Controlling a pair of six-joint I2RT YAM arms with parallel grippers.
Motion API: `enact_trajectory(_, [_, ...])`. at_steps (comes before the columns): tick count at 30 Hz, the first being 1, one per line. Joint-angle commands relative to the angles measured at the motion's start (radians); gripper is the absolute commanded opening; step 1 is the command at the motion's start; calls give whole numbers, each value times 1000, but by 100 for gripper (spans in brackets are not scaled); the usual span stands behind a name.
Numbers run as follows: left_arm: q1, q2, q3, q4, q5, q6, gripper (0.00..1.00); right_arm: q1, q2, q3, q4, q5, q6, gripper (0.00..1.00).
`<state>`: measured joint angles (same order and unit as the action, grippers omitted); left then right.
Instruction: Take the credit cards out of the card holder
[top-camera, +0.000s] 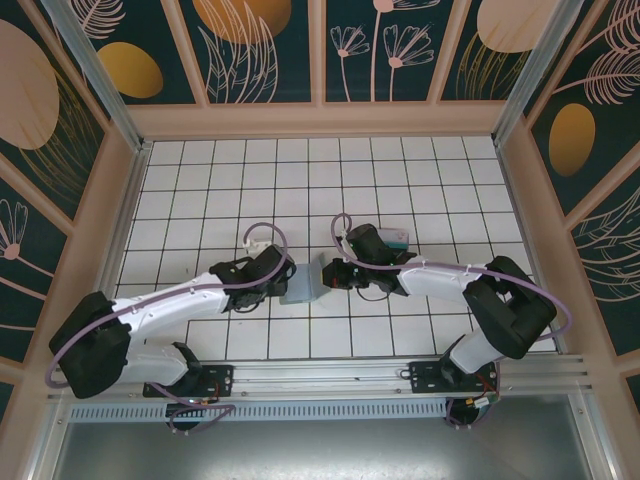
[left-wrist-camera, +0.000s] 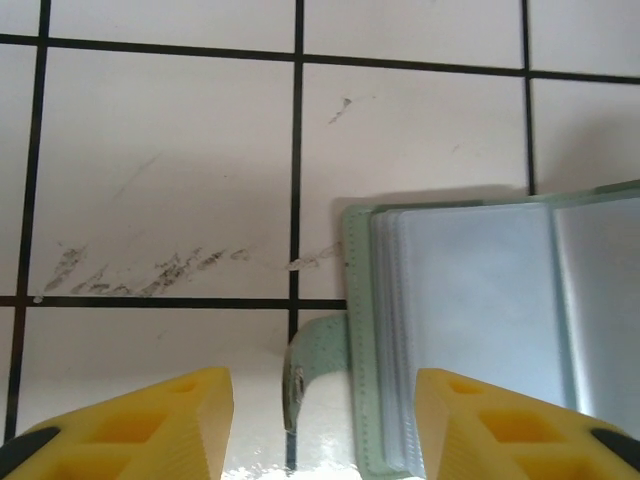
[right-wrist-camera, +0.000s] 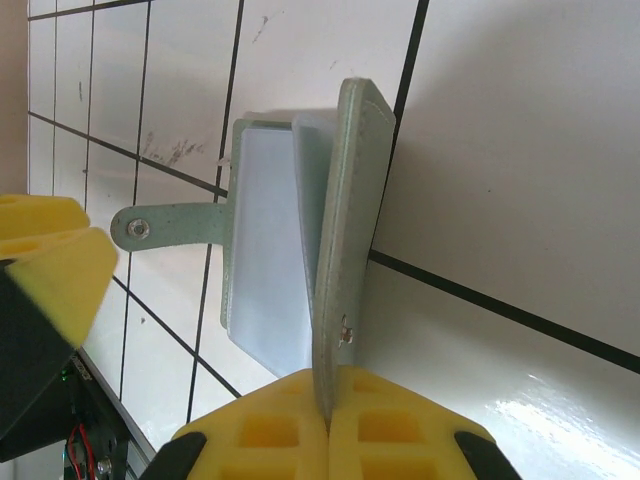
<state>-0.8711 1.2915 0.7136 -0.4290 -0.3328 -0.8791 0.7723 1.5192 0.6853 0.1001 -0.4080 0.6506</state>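
Note:
The sage-green card holder (top-camera: 303, 284) lies half open on the white tiles between my two grippers. My right gripper (right-wrist-camera: 330, 432) is shut on the edge of its raised cover (right-wrist-camera: 348, 200), holding that half up on edge. Bluish-grey sleeves (left-wrist-camera: 480, 300) show inside, with no card visible in them. My left gripper (left-wrist-camera: 322, 430) is open, its yellow fingers (left-wrist-camera: 150, 425) standing either side of the holder's strap tab (left-wrist-camera: 318, 350) and left edge without clamping them. A small teal pile of credit cards (top-camera: 397, 237) lies behind the right wrist.
The tiled floor is boxed in by low wooden walls (top-camera: 320, 118) at the back and sides. A metal rail (top-camera: 320, 375) runs along the near edge by the arm bases. Scuff marks (left-wrist-camera: 150, 270) mark the tile left of the holder.

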Motion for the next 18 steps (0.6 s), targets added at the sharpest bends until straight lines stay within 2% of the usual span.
enact_trajectory(1, [2,-67,-3,83,97,-70,51,5,-8,11,14,14,23,0])
enact_trajectory(3, [1,-100,-26,164,152,-103,52,5,0,9,19,13,27,0])
enact_trajectory(8, [2,-147,-124,373,205,-178,55,7,16,0,42,5,33,0])
enact_trajectory(18, [2,-17,-157,421,211,-193,53,7,30,-8,60,-3,37,0])
